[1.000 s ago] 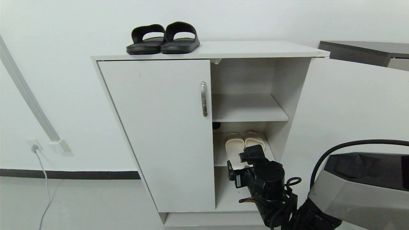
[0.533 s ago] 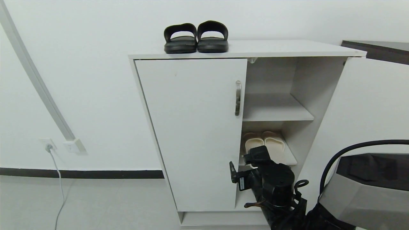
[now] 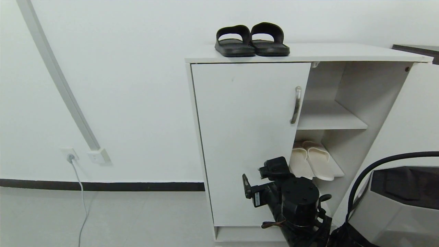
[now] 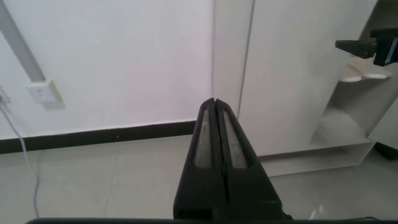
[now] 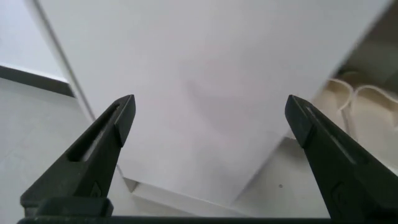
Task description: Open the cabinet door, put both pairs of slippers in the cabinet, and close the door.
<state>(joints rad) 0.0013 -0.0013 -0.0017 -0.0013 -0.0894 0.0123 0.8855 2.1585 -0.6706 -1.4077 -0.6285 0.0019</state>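
Black slippers point(image 3: 252, 41) are sitting upper centre atop the cabinet point(image 3: 250, 137); cream slippers point(image 3: 312, 161) are lying inside, lower right. Left fingers point(image 4: 208, 137) are pressing together; right fingers point(image 5: 112, 134) are standing apart.

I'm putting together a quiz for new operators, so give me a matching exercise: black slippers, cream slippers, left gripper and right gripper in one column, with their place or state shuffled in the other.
Things:
1. black slippers
2. cream slippers
3. left gripper
4. right gripper

Place or state:
A. open, holding nothing
B. inside the cabinet
C. shut, holding nothing
D. on top of the cabinet

Pairs: 1-D, 2-B, 3-C, 4-A.
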